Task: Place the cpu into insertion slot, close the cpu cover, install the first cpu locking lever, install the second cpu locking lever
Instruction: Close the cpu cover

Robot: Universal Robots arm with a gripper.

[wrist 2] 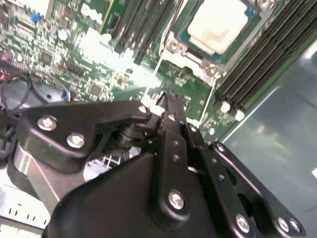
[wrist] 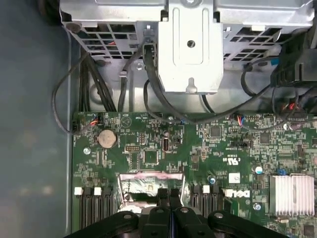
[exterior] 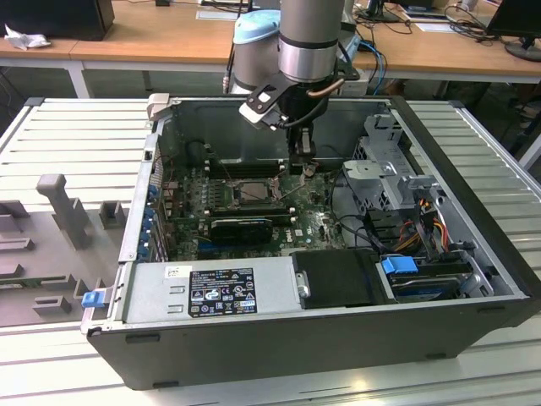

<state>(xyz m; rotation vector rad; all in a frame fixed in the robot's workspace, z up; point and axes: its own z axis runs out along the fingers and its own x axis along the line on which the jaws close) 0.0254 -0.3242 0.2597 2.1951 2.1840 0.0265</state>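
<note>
**Silver-grey cpu seated, closed pincer at the socket's edge**

You have the cpu (wrist 2: 218, 25) lying flat in the insertion slot (wrist 2: 198, 58). Its pale top shows in the second wrist view, and the long memory slots (wrist 2: 257, 64) run just beside the socket. Your gripper (exterior: 304, 165) hangs low inside the open case (exterior: 296, 338), its tip near the side of the socket toward the exterior view's right. In both wrist views the fingers (wrist: 163, 196) look pressed together, with nothing visible between them.

These are the risks as I judge them:
- **Board damage:** The tip sits close over the green board (wrist: 148, 144), among small parts. A push that goes too deep or slides sideways could scrape them or the socket's silver edge.
- **Slipping:** Closed fingers make a narrow contact, so under load they could slip off thin metal.
- **Shifting the chip:** Any drag across the chip could move it in its seat and harm the contacts beneath.
- **Snagging:** The cables (wrist: 150, 82) by the drive cage (wrist: 190, 44) could catch on the arm.
</note>
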